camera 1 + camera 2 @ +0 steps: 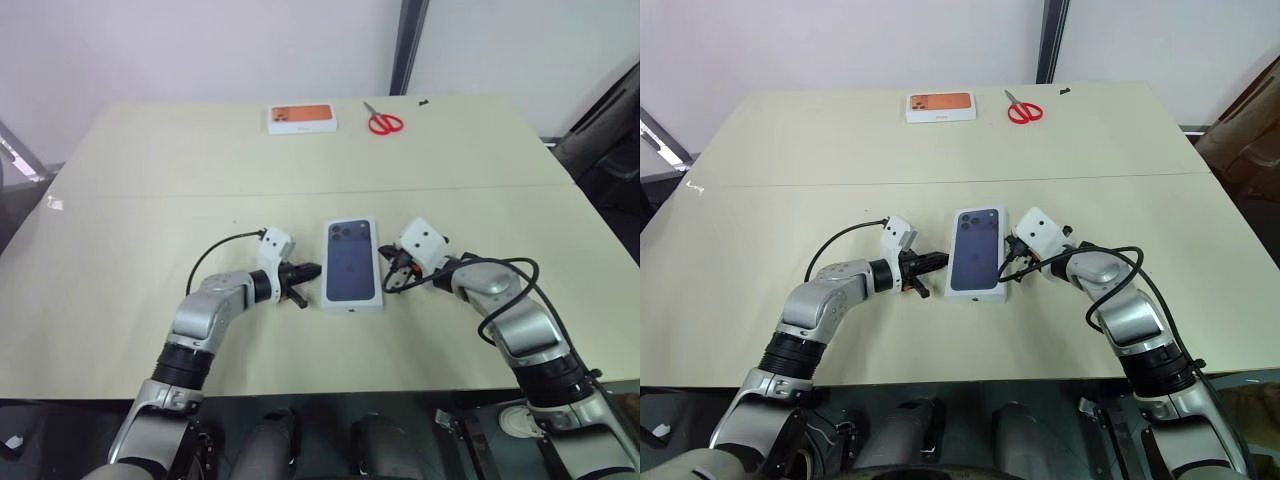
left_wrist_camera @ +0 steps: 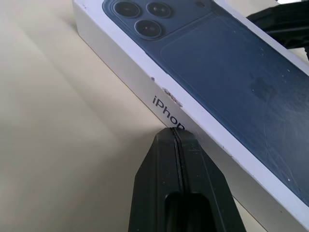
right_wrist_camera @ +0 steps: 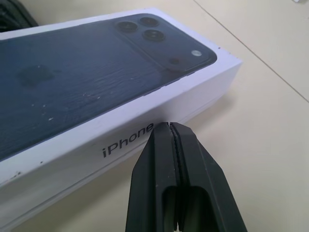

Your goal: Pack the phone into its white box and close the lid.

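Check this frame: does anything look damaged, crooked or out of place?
Only wear: the lid has small scuffs along its side edge above the printed lettering and fine scratches on the dark phone picture. It sits squarely on the table, with the shut left gripper and right gripper at its sides.

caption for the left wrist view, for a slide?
Shut left pincer pressed against the long side of the lid, just below its printed phone picture.

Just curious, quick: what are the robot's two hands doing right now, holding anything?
Left gripper: fingers shut, holding nothing, tips at the lid's side.
Right gripper: fingers shut, holding nothing, tips at the opposite side.
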